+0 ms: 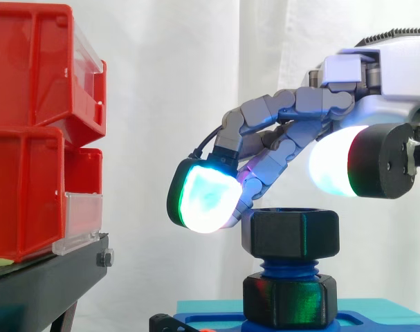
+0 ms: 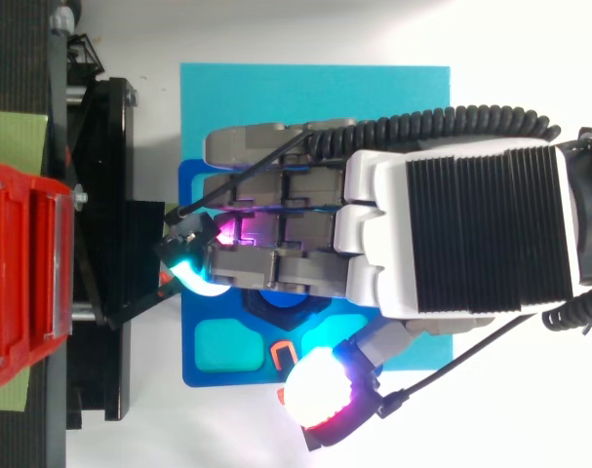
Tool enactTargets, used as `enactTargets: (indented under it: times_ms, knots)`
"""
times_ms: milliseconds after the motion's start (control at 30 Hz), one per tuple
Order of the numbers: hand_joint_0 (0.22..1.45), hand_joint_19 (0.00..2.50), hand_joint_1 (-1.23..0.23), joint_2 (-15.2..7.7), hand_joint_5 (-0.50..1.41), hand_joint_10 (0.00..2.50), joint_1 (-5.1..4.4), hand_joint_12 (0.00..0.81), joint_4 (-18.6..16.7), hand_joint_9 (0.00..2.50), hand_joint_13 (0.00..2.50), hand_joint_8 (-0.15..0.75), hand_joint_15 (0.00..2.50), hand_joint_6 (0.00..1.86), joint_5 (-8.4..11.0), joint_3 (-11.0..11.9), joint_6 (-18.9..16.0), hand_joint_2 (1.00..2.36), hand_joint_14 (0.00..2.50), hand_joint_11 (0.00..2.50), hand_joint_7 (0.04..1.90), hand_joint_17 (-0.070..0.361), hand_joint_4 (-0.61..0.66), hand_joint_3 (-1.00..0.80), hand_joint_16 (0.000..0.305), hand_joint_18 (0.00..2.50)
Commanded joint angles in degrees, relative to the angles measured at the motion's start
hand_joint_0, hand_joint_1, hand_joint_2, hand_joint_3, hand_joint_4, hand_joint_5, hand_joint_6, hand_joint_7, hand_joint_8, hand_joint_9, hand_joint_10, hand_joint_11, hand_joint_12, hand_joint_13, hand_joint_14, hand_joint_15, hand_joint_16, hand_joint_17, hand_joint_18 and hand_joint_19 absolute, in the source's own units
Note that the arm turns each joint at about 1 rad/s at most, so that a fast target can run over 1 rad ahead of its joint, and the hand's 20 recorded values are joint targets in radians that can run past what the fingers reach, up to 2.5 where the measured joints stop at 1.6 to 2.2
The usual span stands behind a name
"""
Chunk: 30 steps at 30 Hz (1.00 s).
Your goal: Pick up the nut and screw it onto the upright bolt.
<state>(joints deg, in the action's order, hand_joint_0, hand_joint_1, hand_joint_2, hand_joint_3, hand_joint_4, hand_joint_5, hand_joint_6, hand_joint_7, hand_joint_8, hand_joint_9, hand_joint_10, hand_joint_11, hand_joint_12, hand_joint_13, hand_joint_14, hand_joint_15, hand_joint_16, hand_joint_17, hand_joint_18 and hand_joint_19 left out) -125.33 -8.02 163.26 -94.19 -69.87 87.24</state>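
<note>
- Hovering over the nut, the hand was loosely open, gripping nothing; its thumb pad stood clear of the nut.
- One bent finger lay against the nut's upper left edge.
- Nut sat atop the upright blue bolt, above a second black hex.

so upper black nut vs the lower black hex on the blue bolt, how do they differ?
The upper nut sits atop the blue thread; the lower hex sits at its foot, on the blue base. The hand hangs right over the upper nut, well clear of the lower hex. The lower hex shows green and red glints; the upper nut looks plain dark. Both are black and faceted.
</note>
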Motion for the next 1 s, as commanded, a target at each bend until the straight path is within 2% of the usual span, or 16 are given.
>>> enactTargets:
  times_ms: [0,167,400,633,800,967]
  knots:
    - [0.50,0.00,-0.26,0.00,-0.06,0.00,0.20,0.240,0.39,0.58,0.65,0.223,0.00,0.50,-0.03,0.00,-0.05,1.00,0.00,0.00,1.13,0.056,0.25,-0.50,0.025,0.30]
    - [0.51,0.00,-0.27,0.00,-0.04,0.00,0.46,0.232,0.39,0.63,0.69,0.228,0.00,0.50,-0.20,0.00,-0.05,1.00,0.00,0.00,1.32,0.054,0.22,-0.50,0.024,0.33]
    - [0.52,0.00,-0.30,0.00,0.00,0.00,0.73,0.205,0.39,0.81,0.79,0.242,0.00,0.50,-0.29,0.00,-0.05,1.00,0.00,0.00,1.48,0.045,0.19,-0.50,0.020,0.46]
    - [0.53,0.00,-0.32,0.00,0.02,0.00,1.43,0.182,0.66,0.96,0.88,0.240,0.00,0.50,-0.29,0.00,0.04,1.00,0.00,0.00,1.54,0.038,0.17,-0.50,0.017,0.54]
    - [0.54,0.01,-0.33,0.00,0.03,0.00,1.78,0.168,0.66,1.08,0.94,0.248,0.00,0.54,-0.38,0.00,0.04,1.00,0.00,0.00,1.50,0.035,0.15,-0.50,0.016,0.60]
    - [0.54,0.04,-0.33,0.00,0.05,0.00,2.57,0.148,0.66,1.28,1.04,0.251,0.00,0.57,-0.55,0.00,0.04,1.00,0.00,0.00,1.45,0.031,0.10,-0.50,0.014,0.68]
